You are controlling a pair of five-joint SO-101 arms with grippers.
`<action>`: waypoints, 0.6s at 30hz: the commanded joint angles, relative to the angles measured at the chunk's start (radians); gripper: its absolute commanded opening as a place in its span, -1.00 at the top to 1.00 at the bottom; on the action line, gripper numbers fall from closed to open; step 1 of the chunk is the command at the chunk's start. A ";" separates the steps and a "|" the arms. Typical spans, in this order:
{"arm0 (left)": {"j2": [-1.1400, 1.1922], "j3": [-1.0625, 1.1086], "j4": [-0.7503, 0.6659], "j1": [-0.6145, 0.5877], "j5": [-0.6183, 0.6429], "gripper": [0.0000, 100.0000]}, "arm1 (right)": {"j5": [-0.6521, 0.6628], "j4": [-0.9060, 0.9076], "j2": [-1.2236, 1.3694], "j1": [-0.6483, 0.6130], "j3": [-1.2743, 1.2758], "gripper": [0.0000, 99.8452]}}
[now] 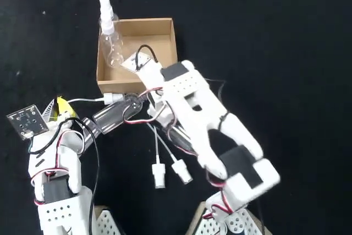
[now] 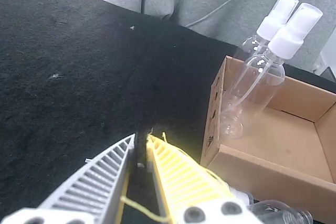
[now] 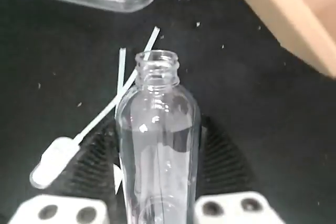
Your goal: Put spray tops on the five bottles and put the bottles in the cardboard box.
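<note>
Bottle (image 3: 157, 145), clear and uncapped, is clamped in the right gripper (image 3: 157, 129). The two dark ribbed fingers (image 3: 92, 153) press on either side of its body, spread just to the bottle's width. Its bare threaded neck sticks out past the fingertips, over the black table (image 1: 275, 53). Behind that neck on the cloth lie two thin dip tubes, and one of them runs back to a white spray top (image 3: 52, 158) lying flat beside the gripper.

In the high view, the two loose spray tops (image 1: 158, 179) lie side by side at about 6 o'clock from the cardboard box (image 1: 144, 21), partly tucked under the right arm. That arm slants across the middle of the table towards the box's near wall.

A second uncapped bottle (image 1: 113, 115) lies on its side at about 7 o'clock from the box, close to the near wall. Another spray top (image 1: 114, 98) lies just beside it, between the bottle and the box.

The left gripper (image 2: 140, 145) is held above the table at roughly 8 o'clock from the box. Its grey and yellow jaws are drawn almost together, leaving only a thin slit, and nothing is between them. The lying bottle's open neck is close by the box's near wall.

Two capped bottles (image 1: 110, 42) stand upright and touching in the box's 10 o'clock corner, their white sprayers rising above the rim.
</note>
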 commanded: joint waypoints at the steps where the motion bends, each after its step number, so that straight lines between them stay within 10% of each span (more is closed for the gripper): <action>1: -0.005 0.022 -0.002 0.012 -0.003 0.94 | 0.006 0.003 -0.145 0.060 0.027 0.97; 18: -0.005 0.022 0.003 0.035 -0.066 0.94 | 0.000 -0.005 -0.447 0.296 0.136 0.97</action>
